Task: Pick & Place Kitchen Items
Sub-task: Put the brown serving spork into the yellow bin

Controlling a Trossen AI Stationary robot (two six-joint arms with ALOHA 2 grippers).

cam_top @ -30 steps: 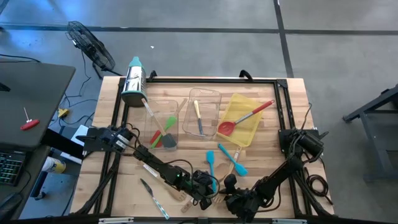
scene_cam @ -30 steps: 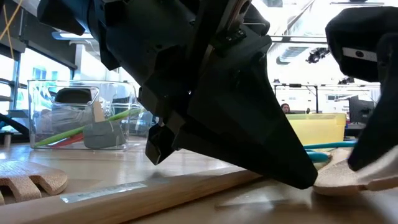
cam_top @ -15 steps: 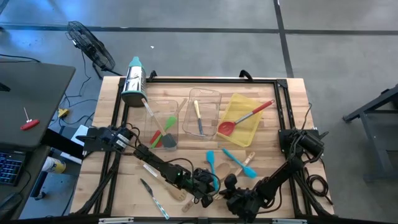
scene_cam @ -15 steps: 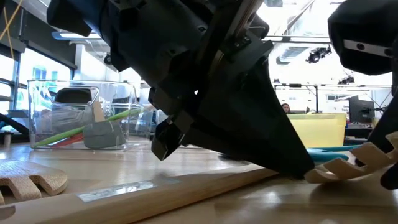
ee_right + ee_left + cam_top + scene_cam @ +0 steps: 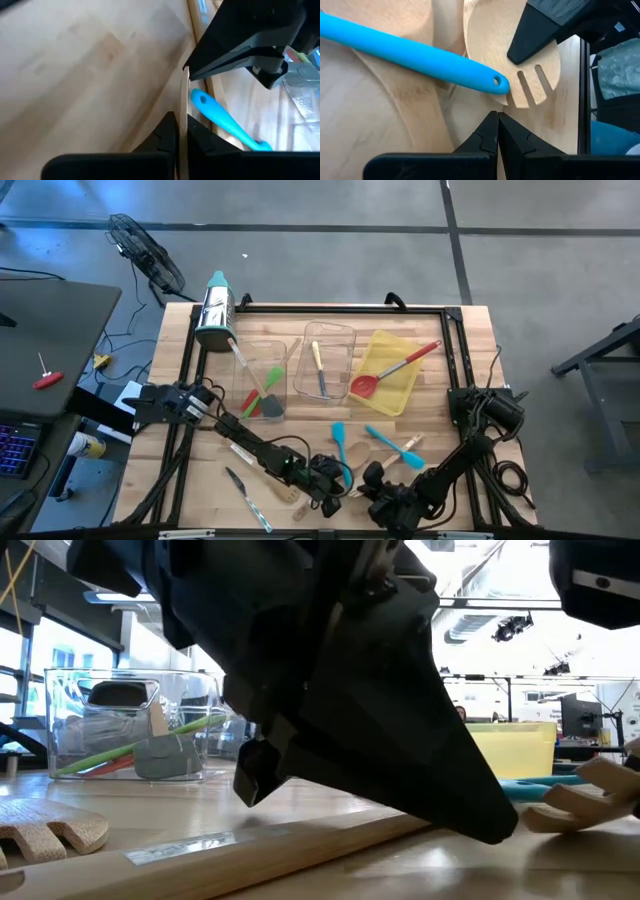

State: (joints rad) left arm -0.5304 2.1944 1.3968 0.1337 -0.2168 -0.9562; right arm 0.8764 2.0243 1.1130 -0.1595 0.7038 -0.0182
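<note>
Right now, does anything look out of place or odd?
The red spoon lies across the yellow bin, handle overhanging its rim. The left pincer, shut and empty, crowds the wooden fork that the right pincer grips.

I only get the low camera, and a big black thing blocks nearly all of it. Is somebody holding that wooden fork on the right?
Observer: Yes. The right wrist view shows the right gripper shut on the wooden fork, which sits edge-on between its fingers.
Operator: What about the other gripper?
Observer: The left wrist view shows the left gripper shut with nothing in it, close to the handle of a blue spatula.
Operator: Is anything in the yellow bin?
Observer: From above, a red spoon lies in the yellow bin.
</note>
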